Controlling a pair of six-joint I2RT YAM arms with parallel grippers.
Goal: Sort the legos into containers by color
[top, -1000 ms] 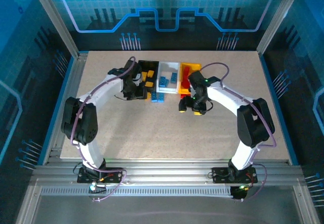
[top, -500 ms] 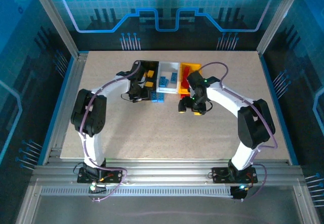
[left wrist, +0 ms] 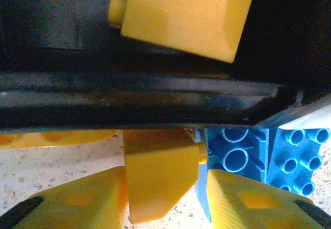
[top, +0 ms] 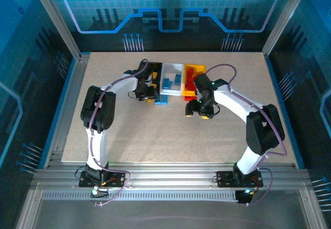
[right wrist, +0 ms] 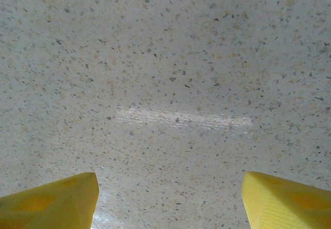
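Key relation: the yellow brick (left wrist: pixel 160 180) sat between the fingers of the left gripper (left wrist: pixel 165 198), just on the near side of the black bin (left wrist: pixel 129 92)'s near wall and lower than its rim; the bin's opening lay straight ahead, beyond that wall.
Brick's lie: one stud pointed sideways toward the right-hand finger, so the brick was on its side; its long axis could not be told.
Left gripper: jaws closing around the yellow brick, not yet gripping it.
Inside the black bin: a second yellow brick (left wrist: pixel 186 9) lay there already.
Neighbours: blue bricks (left wrist: pixel 235 154) rested on the table just beside the brick between the fingers, against the bin's corner.
Nearer arm: the left, at the black bin; the white bin (top: pixel 173 65) and yellow bin (top: pixel 196 66) stood further right.
Right gripper (right wrist: pixel 169 193): jaws wide apart over bare table (right wrist: pixel 170 84), holding nothing.
Judged next need: gripping the brick and lifting it over the wall.
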